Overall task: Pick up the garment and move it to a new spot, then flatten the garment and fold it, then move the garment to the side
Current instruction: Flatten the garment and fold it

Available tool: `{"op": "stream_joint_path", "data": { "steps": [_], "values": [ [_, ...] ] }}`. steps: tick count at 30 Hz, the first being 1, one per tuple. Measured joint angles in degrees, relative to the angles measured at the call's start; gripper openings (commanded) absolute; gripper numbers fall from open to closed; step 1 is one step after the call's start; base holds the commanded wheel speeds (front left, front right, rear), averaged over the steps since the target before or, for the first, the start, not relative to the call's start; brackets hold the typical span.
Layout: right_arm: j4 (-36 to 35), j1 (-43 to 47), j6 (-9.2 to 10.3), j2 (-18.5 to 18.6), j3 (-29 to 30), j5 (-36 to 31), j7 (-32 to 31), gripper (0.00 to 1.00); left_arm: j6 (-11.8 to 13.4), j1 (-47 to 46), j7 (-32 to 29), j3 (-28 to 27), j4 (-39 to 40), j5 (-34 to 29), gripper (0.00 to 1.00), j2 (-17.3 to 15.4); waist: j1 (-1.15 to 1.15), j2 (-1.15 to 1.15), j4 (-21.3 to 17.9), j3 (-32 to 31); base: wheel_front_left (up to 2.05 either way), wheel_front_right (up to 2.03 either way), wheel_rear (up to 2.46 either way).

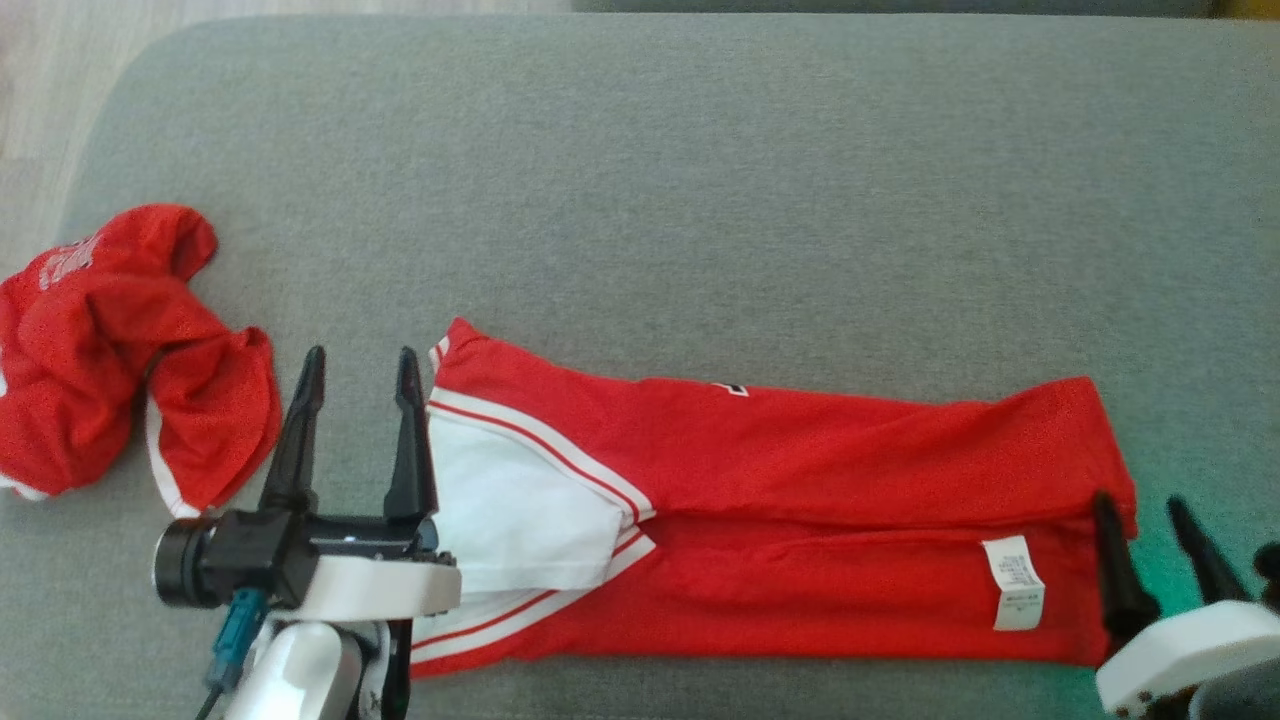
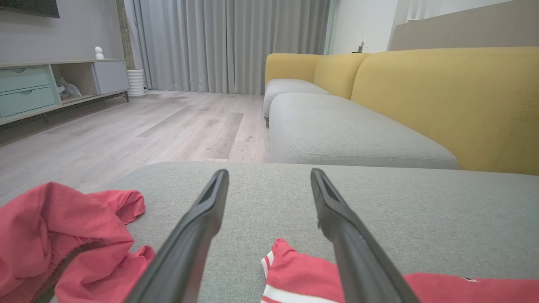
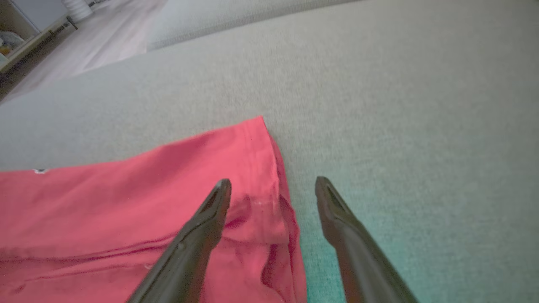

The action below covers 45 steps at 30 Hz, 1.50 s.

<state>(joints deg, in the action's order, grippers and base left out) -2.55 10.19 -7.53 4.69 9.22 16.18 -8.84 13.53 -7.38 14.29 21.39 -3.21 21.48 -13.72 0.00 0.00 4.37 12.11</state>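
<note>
Ahead of me a yellow sofa (image 2: 442, 105) with grey seat cushions (image 2: 349, 134) stands on pale wood floor (image 2: 126, 130); grey curtains (image 2: 210, 42) hang behind, and a small white figure (image 2: 99, 52), maybe a camera, tops the cabinet (image 2: 110, 76).

Left tool (image 1: 361, 352) and right tool (image 1: 1140, 499) gape wide.

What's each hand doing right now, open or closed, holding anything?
Left hand: open, holding nothing, beside the folded shirt.
Right hand: open, holding nothing, at the shirt's other end.
</note>
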Motion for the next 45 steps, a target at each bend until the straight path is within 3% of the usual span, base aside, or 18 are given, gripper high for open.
{"op": "stream_joint_path", "data": {
  "steps": [6,15,16,17,21,27,33,37,41,45],
  "values": [
    [9.1,-0.2,0.00,0.4,0.2,2.8,-3.7,1.00,-1.3,-0.8,0.2,0.2,-0.2,-0.4,1.00,1.3,0.00,0.00,1.2,1.1,0.00,0.00,0.00],
    [9.8,-2.5,0.00,0.5,-1.7,4.6,-5.9,1.00,-3.0,-0.8,0.2,-1.5,-0.2,-1.5,1.00,2.2,0.00,0.00,0.4,1.5,0.00,0.00,0.00],
    [9.8,-2.6,0.00,0.6,-2.1,4.8,-6.4,0.54,-3.0,-0.8,0.2,-1.6,-0.2,-1.5,1.00,2.4,0.00,0.00,0.3,1.5,0.00,0.00,0.00],
    [9.8,-2.6,0.00,0.9,-2.6,5.1,-7.2,0.00,-3.1,-0.8,0.2,-1.9,-0.3,-1.5,1.00,2.5,0.00,0.00,0.2,1.6,0.00,0.00,0.00],
    [9.6,-2.8,0.00,1.5,-3.7,6.6,-9.1,0.00,-3.5,-0.7,0.2,-2.9,-0.7,-1.9,1.00,3.2,0.00,0.00,0.1,1.5,0.00,0.00,0.00],
    [5.7,-2.5,0.00,1.2,-2.6,6.9,-7.2,0.00,-4.0,-0.4,0.2,-3.6,-1.3,-2.4,1.00,3.6,0.00,0.00,-0.3,1.2,0.00,0.00,0.00],
    [0.1,-2.3,0.00,1.7,9.1,4.4,-7.3,0.00,-4.4,0.4,0.2,-4.8,-1.6,-2.4,1.00,3.9,0.00,0.00,-1.1,-0.2,0.00,0.00,0.00],
    [-3.1,-1.6,0.00,2.1,12.0,3.2,-9.4,0.00,-4.5,1.6,0.2,-5.0,-1.9,-2.4,1.00,4.0,0.00,0.00,-1.6,-1.1,0.00,0.00,0.00],
    [-10.3,-1.8,0.00,2.9,7.0,2.3,-12.7,0.00,-4.5,2.0,0.2,-5.1,-1.9,-2.9,1.00,4.1,-0.01,0.00,-2.4,-1.7,0.00,0.00,0.00],
    [-14.3,-5.8,0.00,2.7,-5.0,2.3,-16.7,0.00,-4.9,2.0,0.2,-5.1,-2.0,-2.9,1.00,4.3,-0.01,0.00,-2.6,-1.9,0.00,0.00,0.00]
  ]
}}
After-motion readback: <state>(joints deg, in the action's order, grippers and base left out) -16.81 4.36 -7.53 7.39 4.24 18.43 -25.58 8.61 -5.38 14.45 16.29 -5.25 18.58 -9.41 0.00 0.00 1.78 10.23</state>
